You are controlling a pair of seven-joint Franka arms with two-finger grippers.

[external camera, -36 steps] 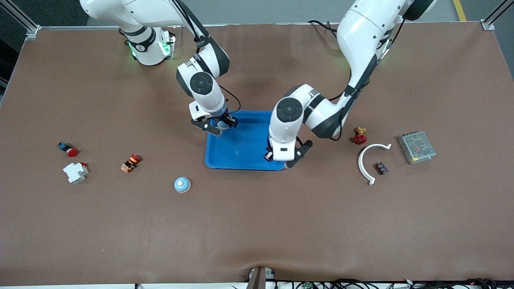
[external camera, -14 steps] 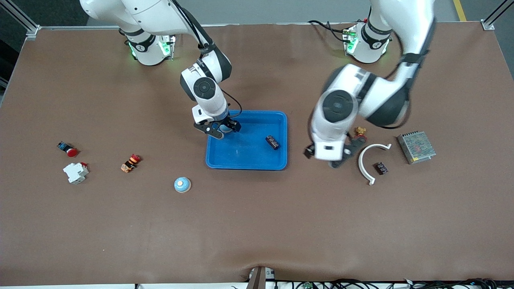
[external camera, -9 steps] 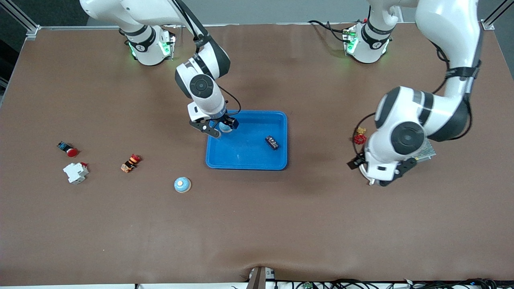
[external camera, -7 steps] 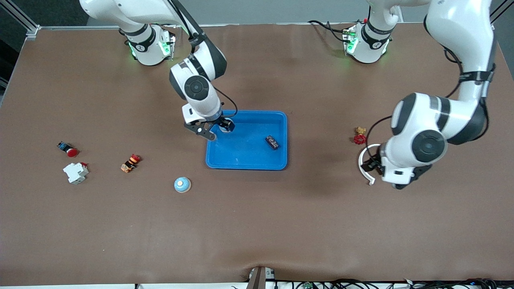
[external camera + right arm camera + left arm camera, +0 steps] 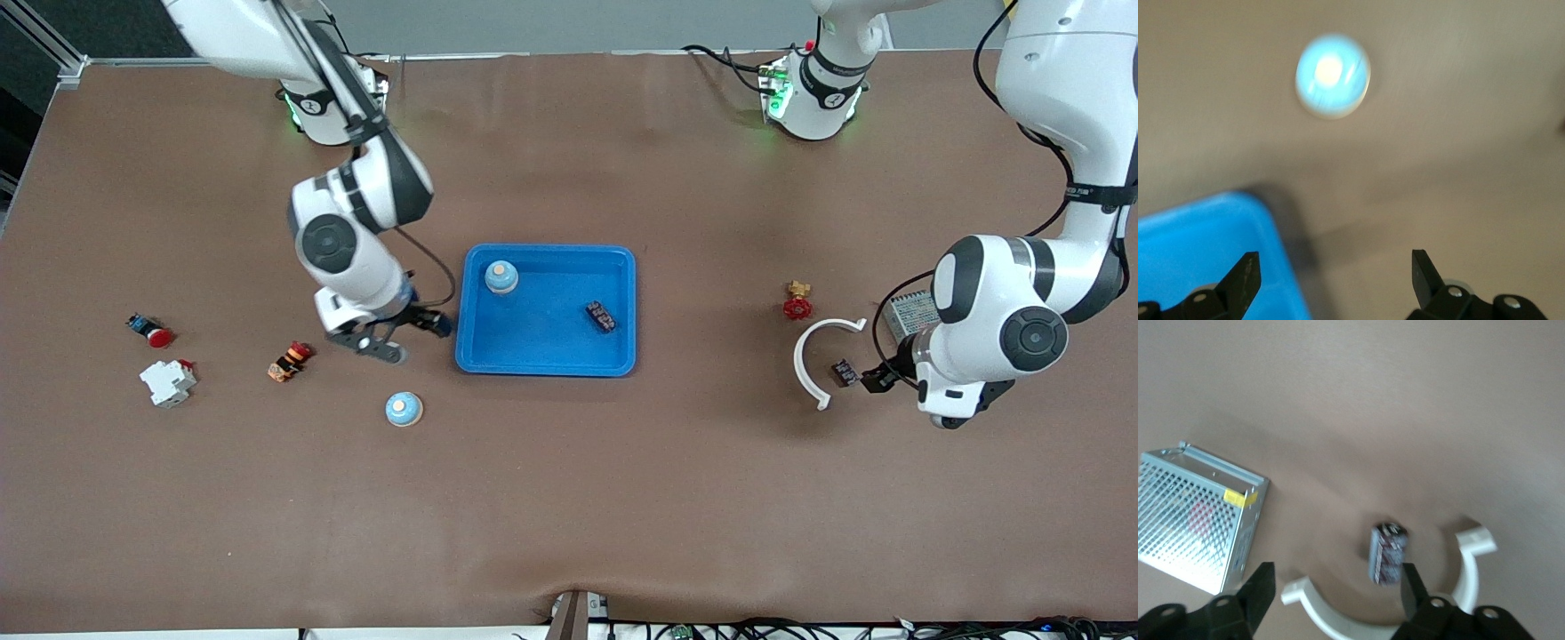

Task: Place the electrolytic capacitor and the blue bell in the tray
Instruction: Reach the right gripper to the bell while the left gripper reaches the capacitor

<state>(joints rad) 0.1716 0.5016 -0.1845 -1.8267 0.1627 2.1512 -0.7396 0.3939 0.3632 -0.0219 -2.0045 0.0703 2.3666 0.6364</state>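
The bright-blue tray (image 5: 622, 356) lies mid-table. In it stand a blue bell (image 5: 501, 277) and a dark electrolytic capacitor (image 5: 602, 316). A second blue bell (image 5: 404, 409) sits on the table nearer the front camera; it also shows in the right wrist view (image 5: 1333, 77). A second capacitor (image 5: 845, 372) lies inside a white arc (image 5: 805, 360) and shows in the left wrist view (image 5: 1388, 553). My right gripper (image 5: 404, 336) is open and empty, over the table beside the tray's corner (image 5: 1205, 253). My left gripper (image 5: 898, 391) is open and empty over the second capacitor.
A metal mesh power supply (image 5: 1195, 517) lies beside the left gripper, and a red valve (image 5: 797, 305) by the white arc (image 5: 1338, 623). Toward the right arm's end lie an orange part (image 5: 290, 360), a white breaker (image 5: 167, 382) and a red button (image 5: 151, 332).
The right gripper let go of the blue bell in the tray and moved off over the table beside it. The left arm swung from the tray out to the white arc, leaving a capacitor in the tray.
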